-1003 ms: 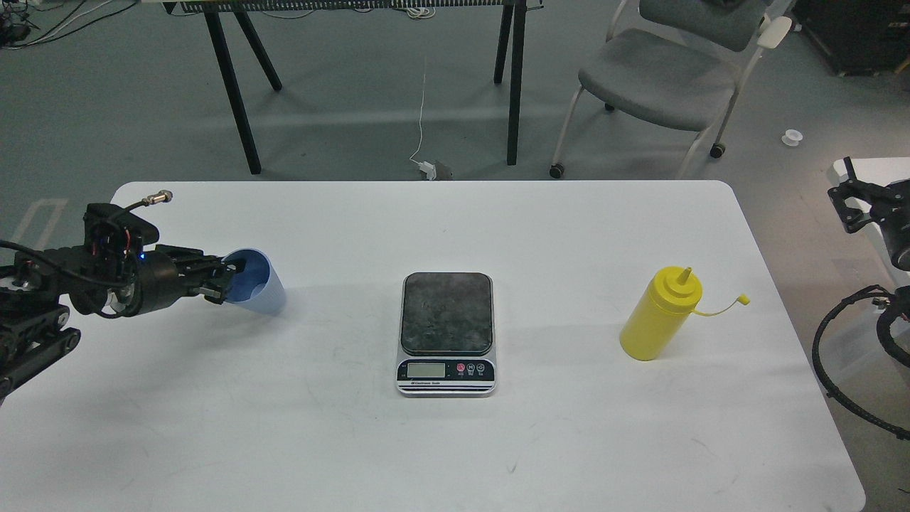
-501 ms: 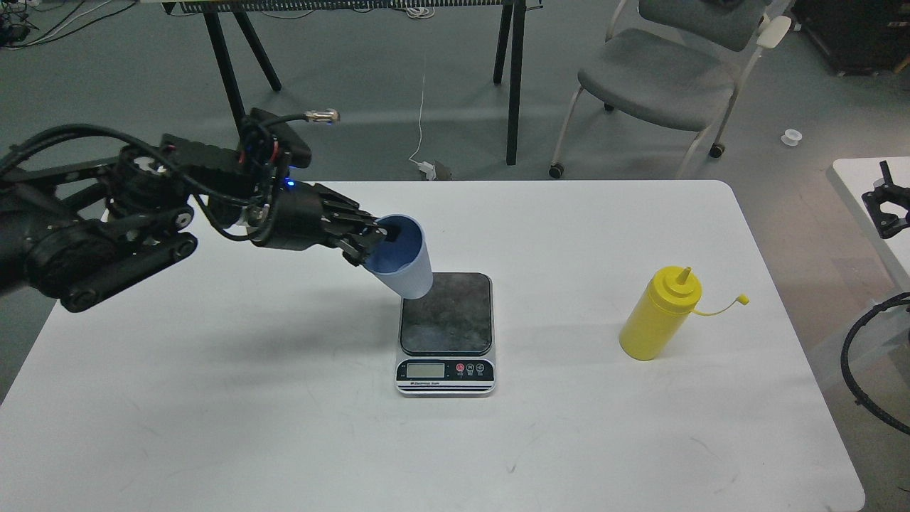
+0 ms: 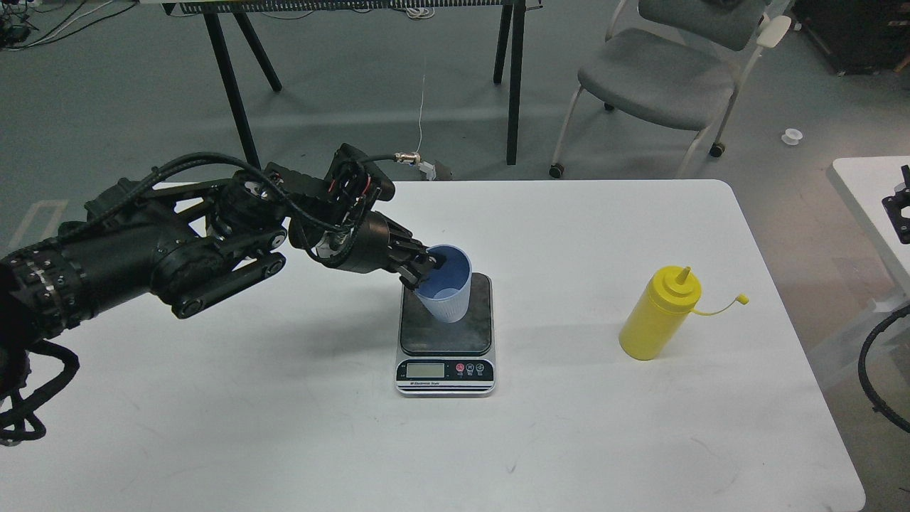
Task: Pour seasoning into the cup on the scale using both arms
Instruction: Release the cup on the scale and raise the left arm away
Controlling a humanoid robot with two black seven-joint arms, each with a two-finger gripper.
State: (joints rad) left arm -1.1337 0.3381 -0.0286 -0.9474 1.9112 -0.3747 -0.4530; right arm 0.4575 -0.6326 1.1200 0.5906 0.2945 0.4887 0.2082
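Note:
The light blue ribbed cup stands nearly upright over the dark platform of the silver scale; I cannot tell whether its base touches the platform. My left gripper is shut on the cup's left rim, one finger inside and one outside. The yellow seasoning bottle stands upright on the right of the white table, its cap hanging on the tether to the right. Only a small black part of my right gripper shows at the right edge, far from the bottle.
A second white table is at the right edge, with a black cable loop below it. A grey chair and black table legs stand on the floor beyond the table's far edge.
My left arm has carried the cup from the table's left side to the right and over the scale, tipping it upright. My right gripper has drawn back toward the right edge.

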